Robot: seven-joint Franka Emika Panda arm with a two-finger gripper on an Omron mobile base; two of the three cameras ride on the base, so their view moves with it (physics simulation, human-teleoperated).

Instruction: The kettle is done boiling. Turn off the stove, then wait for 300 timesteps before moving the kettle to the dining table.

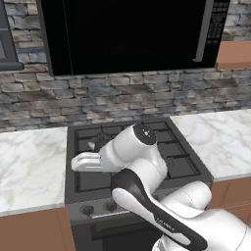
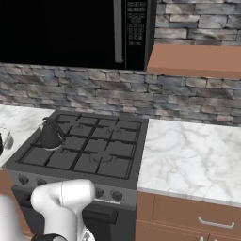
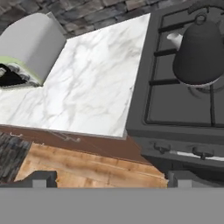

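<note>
Grey stone brick backs a kitchen wall where a black microwave (image 1: 130, 34) hangs above the stove (image 1: 132, 147), seen from the left base view; white marble worktop (image 1: 29, 166) runs to either side of the range, and the robot's white arm rises from the lower right and reaches across the grates, with the hand (image 1: 78, 162) out over the stove's left front, its two fingers spread apart and grasping nothing. From the right base view, the kettle (image 2: 51, 134) stands upright on the front left burner, its thin arched handle up, well apart from the front knobs (image 2: 107, 194); marble worktop lies right of the range, brown cabinet drawers (image 2: 202, 219) sit beneath it, and a brown shelf (image 2: 195, 60) projects from the brick beside the microwave. In the hand view, the two dark fingertips (image 3: 41, 178) rise far apart at the bottom edge, released and touching nothing; the kettle sits on a burner at upper right with its short pale spout (image 3: 176, 40) pointing toward the worktop, two knobs show along the stove's front below it, a grey rounded appliance (image 3: 30, 48) rests on the marble at upper left, and wood flooring (image 3: 87, 168) shows below the brown cabinet front.
</note>
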